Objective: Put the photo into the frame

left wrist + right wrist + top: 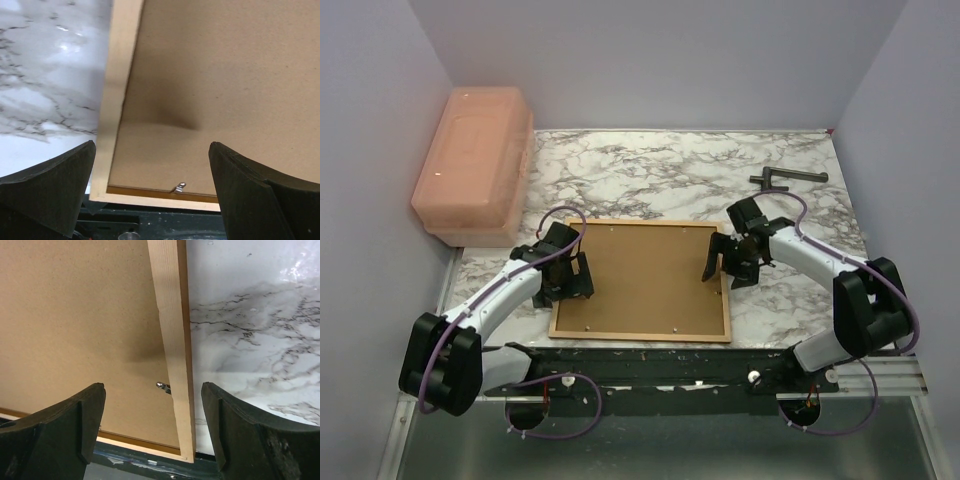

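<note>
The frame point(640, 335) lies back side up on the marble table, its thin wooden border around a plain brown backing board point(645, 280). The photo is hidden. My left gripper point(570, 275) hovers open over the frame's left edge point(116, 100), fingers wide apart point(152, 145), gripping nothing. My right gripper point(725, 262) is open over the frame's right edge point(172, 315), with the border strip showing below its gap point(153, 386). A small metal clip point(181, 186) sticks out at the near edge, and another clip point(162, 386) at the right edge.
A pink plastic box point(470, 165) stands at the back left against the wall. A dark metal tool point(785, 178) lies at the back right. A black rail point(650, 365) runs along the table's near edge just below the frame.
</note>
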